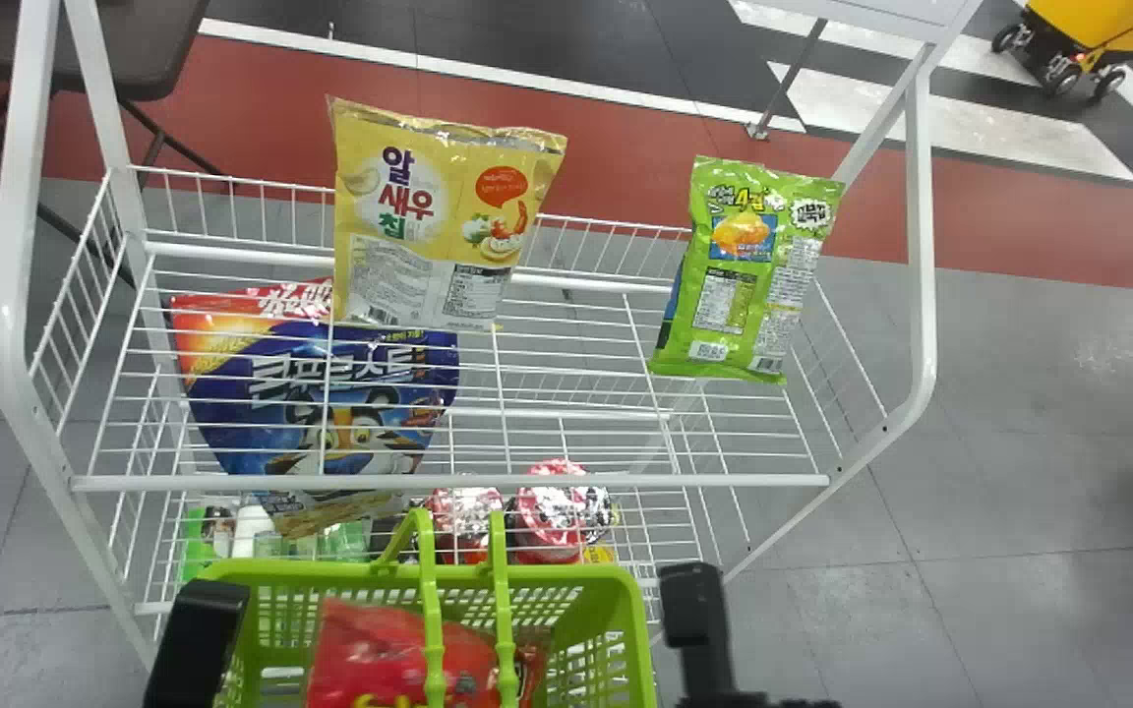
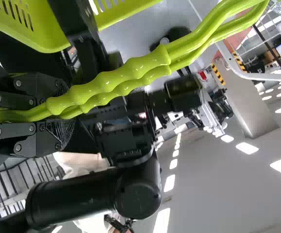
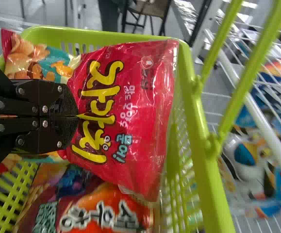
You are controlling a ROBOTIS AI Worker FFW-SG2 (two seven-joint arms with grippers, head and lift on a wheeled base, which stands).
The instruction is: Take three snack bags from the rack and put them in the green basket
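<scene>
1. Your right hand (image 3: 77, 116) is pinched narrow on the glossy red plastic snack bag with yellow lettering (image 3: 142, 102), held within the mouth of the green slatted plastic basket (image 3: 197, 141); its wide end could catch on the rim if you release too near that side
2. The red bag could perch on the orange-and-purple printed bag (image 3: 99, 211) below, so it may need lowering and a clean release
3. Your left hand (image 2: 57, 112) is closed around the two ribbed green handles (image 2: 116, 82); if that grip slips, the basket could tip
4. The red bag looks puffed, shiny and creased, bunched where your right hand grips it, its far end flat
</scene>
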